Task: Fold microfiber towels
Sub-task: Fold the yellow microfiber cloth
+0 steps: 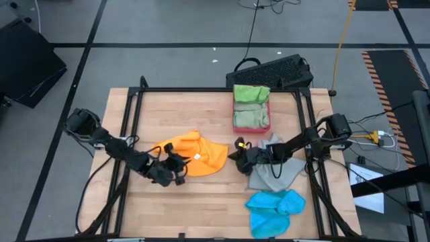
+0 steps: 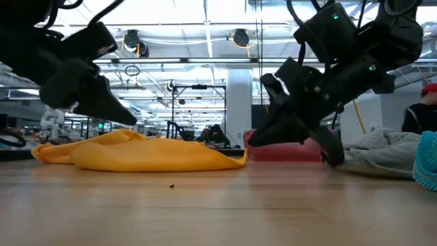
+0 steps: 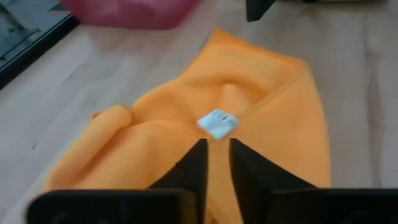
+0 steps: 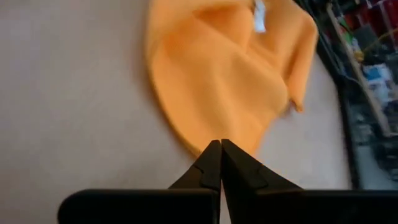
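Note:
An orange microfiber towel point(image 1: 198, 154) lies crumpled on the middle of the wooden table, with a white label point(image 3: 217, 123) on its top. My left gripper point(image 1: 177, 166) is at the towel's left side, its fingers nearly together with orange cloth showing through the slit between them point(image 3: 217, 155). My right gripper point(image 1: 235, 156) is at the towel's right edge, shut, its tips point(image 4: 219, 144) just short of that edge. In the low view the towel point(image 2: 143, 154) rests on the table, humped under the left gripper. My left gripper hovers empty over the orange towel's left side point(image 3: 217, 167), its two fingers slightly apart, coming slanting down from the table's left. The towel lies slack on the table. One layer or several, I cannot tell. My right gripper holds nothing, the tips of its shut fingers beside the orange towel's right edge point(image 4: 214, 134), slanting down from the table's right. The cloth is not drawn up to the tips. The towel lies on the table, slack.
A pink-red tray point(image 1: 251, 124) at the far side holds folded bright green point(image 1: 251, 93) and pale sage point(image 1: 251, 113) towels. A grey towel point(image 1: 275, 171) and a blue towel point(image 1: 274, 210) lie crumpled at the right. Black frame rails edge the table; a black keyboard-like thing point(image 1: 272, 70) lies beyond.

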